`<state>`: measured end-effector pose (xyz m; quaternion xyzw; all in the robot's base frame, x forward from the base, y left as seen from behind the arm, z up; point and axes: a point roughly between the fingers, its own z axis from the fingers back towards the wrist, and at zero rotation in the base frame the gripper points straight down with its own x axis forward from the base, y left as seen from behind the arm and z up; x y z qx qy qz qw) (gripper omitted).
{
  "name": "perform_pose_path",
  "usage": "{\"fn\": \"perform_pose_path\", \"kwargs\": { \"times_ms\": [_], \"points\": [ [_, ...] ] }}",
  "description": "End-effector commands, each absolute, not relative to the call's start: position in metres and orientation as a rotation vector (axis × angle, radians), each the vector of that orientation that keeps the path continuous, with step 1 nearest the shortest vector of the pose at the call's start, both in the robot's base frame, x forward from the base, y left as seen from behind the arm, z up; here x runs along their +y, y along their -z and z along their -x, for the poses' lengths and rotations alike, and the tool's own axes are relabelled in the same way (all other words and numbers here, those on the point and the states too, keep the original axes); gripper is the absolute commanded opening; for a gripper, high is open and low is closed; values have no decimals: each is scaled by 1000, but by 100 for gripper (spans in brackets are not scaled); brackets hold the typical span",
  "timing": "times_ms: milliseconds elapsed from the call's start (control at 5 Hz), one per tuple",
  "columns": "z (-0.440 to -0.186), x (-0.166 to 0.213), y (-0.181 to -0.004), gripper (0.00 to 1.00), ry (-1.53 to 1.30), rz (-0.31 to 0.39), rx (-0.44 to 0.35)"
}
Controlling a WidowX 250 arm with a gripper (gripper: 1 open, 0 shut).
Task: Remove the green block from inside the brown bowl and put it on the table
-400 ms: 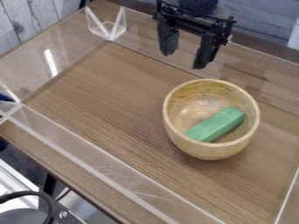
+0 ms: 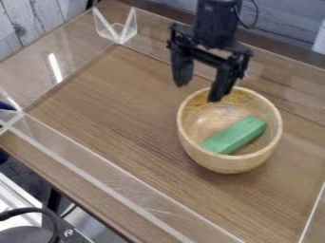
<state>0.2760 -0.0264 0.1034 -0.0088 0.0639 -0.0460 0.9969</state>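
The green block lies tilted inside the brown bowl, which stands on the table at the right of centre. My gripper hangs just above the bowl's far rim, pointing down. It is open, its two black fingers spread apart with nothing between them. The right finger overlaps the bowl's back rim in the picture. The block is fully in sight and untouched.
Low clear acrylic walls edge the tabletop on every side. A clear corner bracket stands at the back left. Broad bare wood lies left of and in front of the bowl.
The gripper has come down and toward the bowl, from the back edge of the table to just over the bowl's far rim. Its fingers stay open. Bowl and block have not moved.
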Motion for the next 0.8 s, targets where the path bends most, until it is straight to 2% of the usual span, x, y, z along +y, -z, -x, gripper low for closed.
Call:
{"fn": "perform_pose_path", "kwargs": {
  "times_ms": [0, 600],
  "points": [
    [-283, -38, -101, 100, 133, 23, 77],
    [-291, -69, -72, 100, 211, 31, 74]
  ]
}}
